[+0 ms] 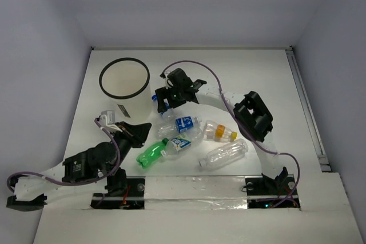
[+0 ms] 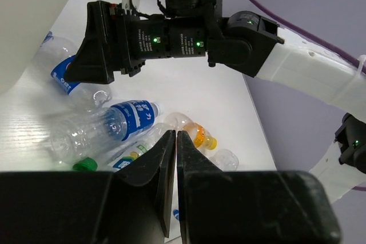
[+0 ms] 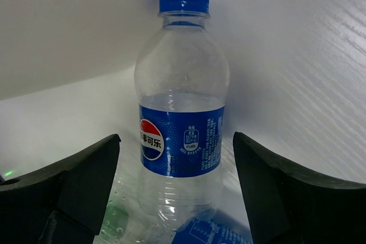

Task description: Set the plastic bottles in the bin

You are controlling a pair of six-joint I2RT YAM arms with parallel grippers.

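One bottle is the business of this moment: the blue-capped cola bottle (image 3: pixel 180 84), lying on the table (image 1: pixel 257 78) just right of the bin (image 1: pixel 139 101). The right hand (image 3: pixel 176 138) has its fingers spread wide on both sides of this bottle, and they do not seem to touch it yet. I would say the step is the grasp. To do it well, the hand should close on the label band, where the body is straight, and not on the rounded shoulder, because such thin plastic can slip or squeeze out. Another bottle lies close under it, so the fingers must take only the one. After this, the lift must be high enough to pass over the black rim, since the bin is taller than the bottles.

The left hand (image 2: pixel 175 141) is closed with nothing between the fingers, near the left of the pile.

The count: six bottles, all on the table. Besides the first, there is a second blue-label bottle (image 1: pixel 186 124), an orange-label bottle (image 1: pixel 220 132), a large clear bottle (image 1: pixel 224 155), a green bottle (image 1: pixel 150 154) and a small bottle with a blue-green label (image 1: pixel 179 143). One bin, with no bottle visible inside.
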